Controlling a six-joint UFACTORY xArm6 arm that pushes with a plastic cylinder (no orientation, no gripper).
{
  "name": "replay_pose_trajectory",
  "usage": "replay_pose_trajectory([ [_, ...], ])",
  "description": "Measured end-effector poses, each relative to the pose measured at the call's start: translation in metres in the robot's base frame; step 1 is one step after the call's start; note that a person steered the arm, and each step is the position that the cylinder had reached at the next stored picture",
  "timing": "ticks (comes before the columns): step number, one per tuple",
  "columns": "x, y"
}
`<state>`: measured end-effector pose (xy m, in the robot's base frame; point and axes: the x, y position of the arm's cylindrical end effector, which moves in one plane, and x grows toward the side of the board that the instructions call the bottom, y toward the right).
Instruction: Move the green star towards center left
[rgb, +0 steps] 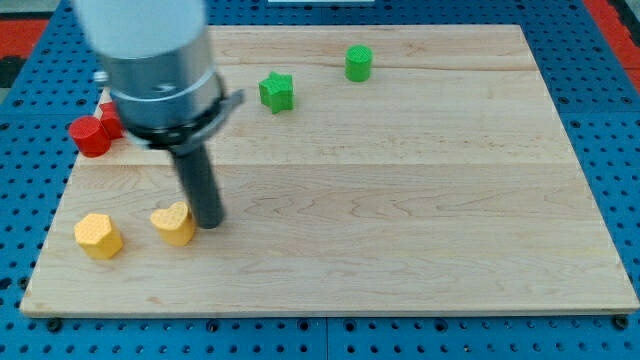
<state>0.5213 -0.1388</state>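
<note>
Wood board (400, 200), pale, grain running left to right, lies on a blue pegboard surface (610, 120) dotted with holes. Arm carries no claw, so no open or shut state applies: it ends in a dark smooth rod, and my tip (209, 224) sits on the board touching or just beside the right edge of a yellow heart-shaped block (174, 224). A second yellow block (98, 236), roughly hexagonal, lies to the view's left of the heart, apart from it. The green star (277, 91) rests near the view's top, left of centre, well apart from my tip. A green cylinder (359, 63) stands further right, near the top edge. Two red blocks (92, 135) sit at the left edge, touching; the rear one is partly hidden behind the grey metal housing (160, 70), shape not clear. Housing top is cut off by the frame.
</note>
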Motion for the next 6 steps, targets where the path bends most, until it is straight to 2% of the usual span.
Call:
replay_pose_trajectory([
  [1, 0.000, -0.022],
  [2, -0.045, 0.035],
  [3, -0.117, 0.134],
  [4, -0.183, 0.145],
  [5, -0.216, 0.140],
  [6, -0.212, 0.082],
])
